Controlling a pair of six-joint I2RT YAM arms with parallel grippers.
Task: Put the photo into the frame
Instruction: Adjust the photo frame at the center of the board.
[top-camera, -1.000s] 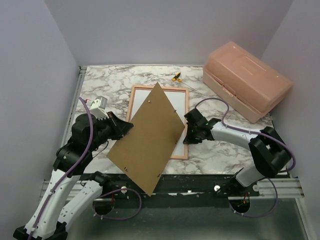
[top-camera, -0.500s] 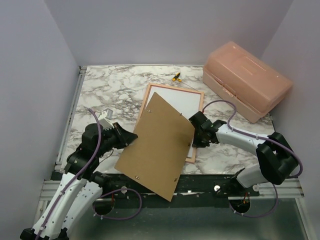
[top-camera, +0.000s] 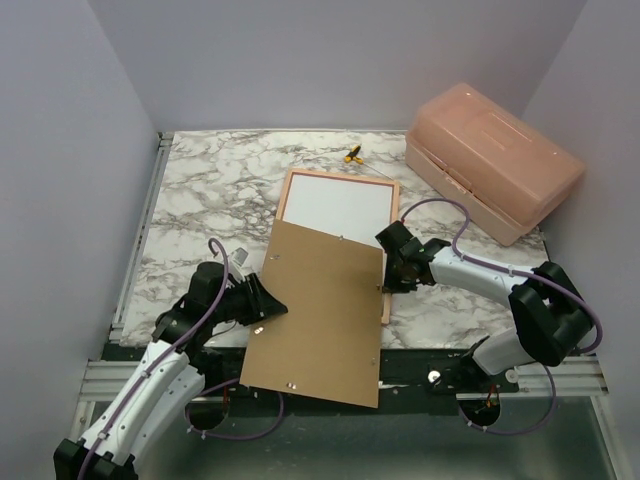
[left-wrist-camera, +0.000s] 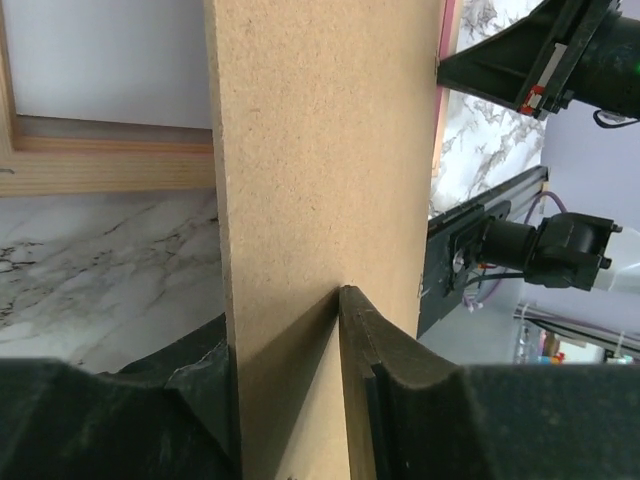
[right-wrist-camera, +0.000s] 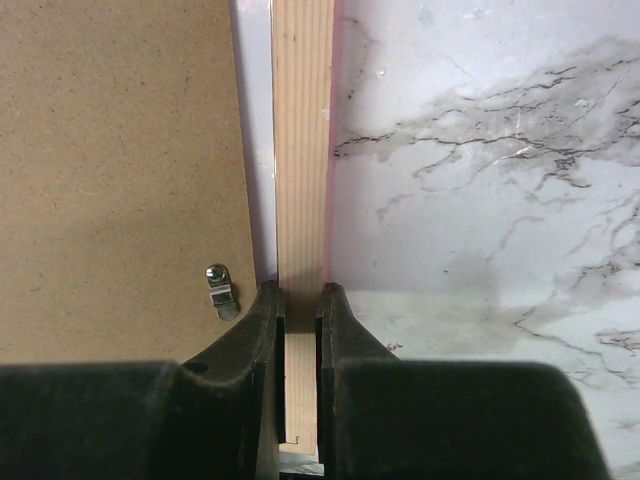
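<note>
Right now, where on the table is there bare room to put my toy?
The biggest bare patch is the left side of the table, from its edge to the frame. A smaller one sits between the frame and the pink box. The middle and near edge are crowded: brown board, left gripper, right gripper.

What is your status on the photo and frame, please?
Left pincer open around backing board. Right pincer shut on frame. Photo white-side-up inside, near half under backing board.
</note>
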